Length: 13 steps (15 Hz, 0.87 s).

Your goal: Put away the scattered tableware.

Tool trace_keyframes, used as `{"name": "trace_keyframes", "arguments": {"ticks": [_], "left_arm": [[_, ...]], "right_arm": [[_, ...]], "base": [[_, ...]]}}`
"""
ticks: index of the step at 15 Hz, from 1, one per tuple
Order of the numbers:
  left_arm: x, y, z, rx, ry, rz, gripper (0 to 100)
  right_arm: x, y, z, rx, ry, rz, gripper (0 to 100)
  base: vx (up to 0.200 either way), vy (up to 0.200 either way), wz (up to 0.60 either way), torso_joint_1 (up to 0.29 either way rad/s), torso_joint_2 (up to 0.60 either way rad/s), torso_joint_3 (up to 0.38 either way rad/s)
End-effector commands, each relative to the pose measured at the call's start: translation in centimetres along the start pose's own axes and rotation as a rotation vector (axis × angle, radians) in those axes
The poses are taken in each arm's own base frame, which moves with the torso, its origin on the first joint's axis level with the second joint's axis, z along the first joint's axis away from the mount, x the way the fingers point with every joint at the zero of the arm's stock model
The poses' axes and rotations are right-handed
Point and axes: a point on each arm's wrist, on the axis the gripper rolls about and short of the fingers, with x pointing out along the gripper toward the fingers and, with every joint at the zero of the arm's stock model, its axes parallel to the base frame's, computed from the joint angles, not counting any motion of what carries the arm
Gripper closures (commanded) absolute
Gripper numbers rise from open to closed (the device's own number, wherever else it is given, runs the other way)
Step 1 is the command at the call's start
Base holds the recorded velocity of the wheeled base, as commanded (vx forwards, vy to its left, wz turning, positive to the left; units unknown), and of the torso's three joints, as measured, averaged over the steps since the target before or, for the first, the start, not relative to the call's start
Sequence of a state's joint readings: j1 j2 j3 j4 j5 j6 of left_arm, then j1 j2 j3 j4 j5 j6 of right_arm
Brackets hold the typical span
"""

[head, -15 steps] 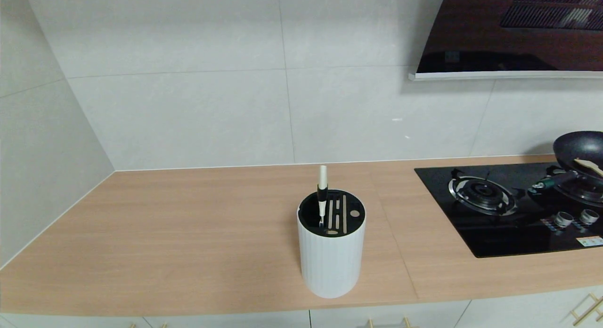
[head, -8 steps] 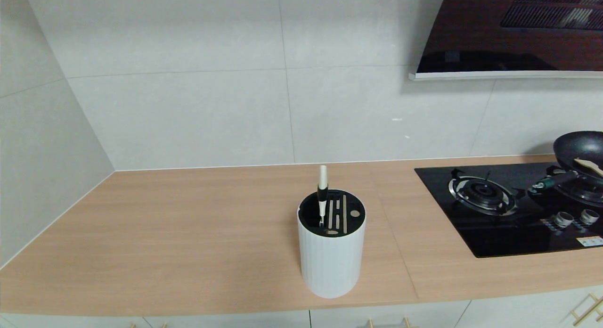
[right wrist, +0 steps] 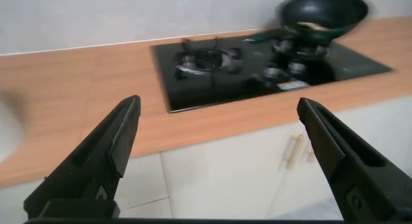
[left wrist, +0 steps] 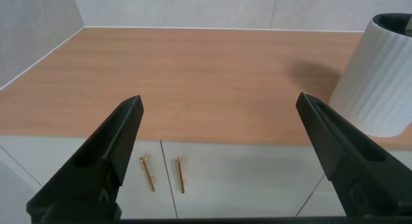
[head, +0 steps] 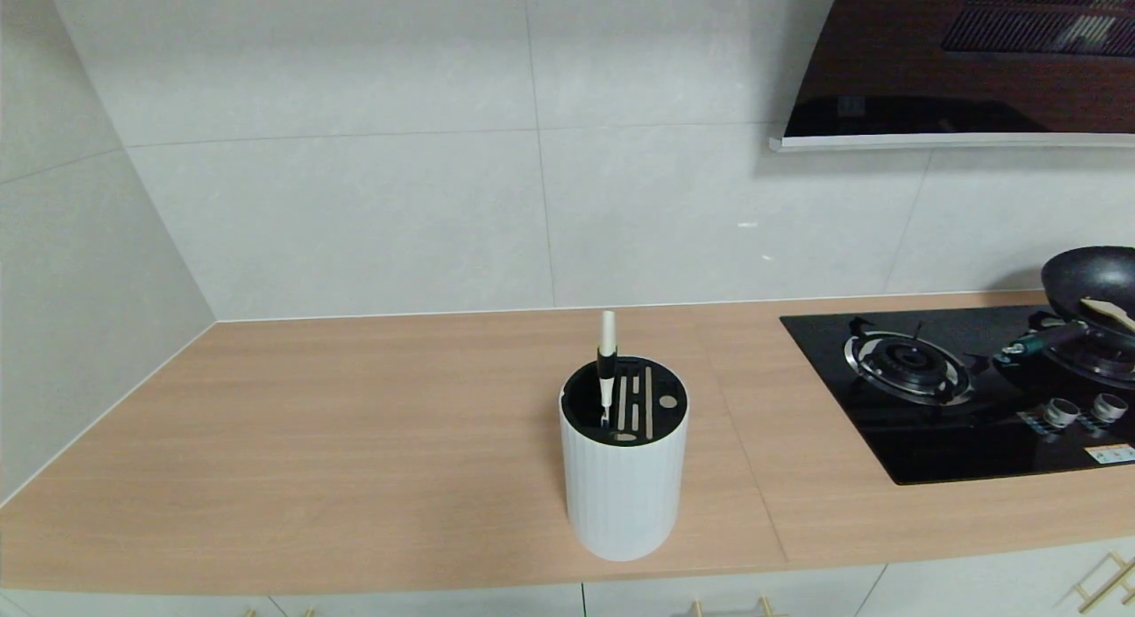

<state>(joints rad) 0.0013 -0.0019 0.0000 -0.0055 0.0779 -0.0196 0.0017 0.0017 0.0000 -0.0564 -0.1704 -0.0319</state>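
Gaping, empty end effectors [left wrist: 218, 99] [right wrist: 217, 100]

Kitchen corner: pale tile above a wood-grain counter [head: 355, 440].
Back wall [head: 355, 218] of large light-grey tiles with thin joints; side wall [head: 62, 316] at 9 o'clock meets it in a corner near 10 o'clock. Counter runs from 9 to 3 o'clock, warm tan, with a white strip along the wall joint. Dark glossy range hood [head: 958, 58] at 1 o'clock, pale lower edge. Black glass hob [head: 958, 422] set into the counter at 3 o'clock: gas burner [head: 906, 366], two knobs [head: 1060, 412] at the front, dark pan [head: 1086, 276] on the far burner. White cabinet doors [left wrist: 225, 185] under the counter at 6 o'clock, slim brass handles [left wrist: 148, 174]. Light even and soft.
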Motion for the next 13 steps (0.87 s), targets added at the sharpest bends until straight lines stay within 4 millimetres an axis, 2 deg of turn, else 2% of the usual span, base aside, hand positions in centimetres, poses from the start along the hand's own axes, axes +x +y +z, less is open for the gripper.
{"name": "trace_keyframes", "arguments": {"ticks": [1, 2, 5, 13], "left_arm": [[0.01, 0.00, 0.01, 0.000, 0.001, 0.001, 0], [0.01, 0.00, 0.01, 0.000, 0.001, 0.001, 0], [0.01, 0.00, 0.01, 0.000, 0.001, 0.001, 0], [0.01, 0.00, 0.01, 0.000, 0.001, 0.001, 0]], "right_arm": [[-0.05, 0.37, 0.00, 0.007, -0.005, 0.167, 0], [-0.07, 0.50, 0.00, 0.006, -0.007, 0.224, 0], [-0.07, 0.24, -0.66, 0.020, 0.066, 0.098, 0], [-0.05, 0.28, -0.57, 0.035, 0.053, 0.116, 0]], "base": [[0.000, 0.000, 0.00, 0.000, 0.00, 0.000], [0.000, 0.000, 0.00, 0.000, 0.00, 0.000], [0.000, 0.000, 0.00, 0.000, 0.00, 0.000], [0.000, 0.000, 0.00, 0.000, 0.00, 0.000]]}}
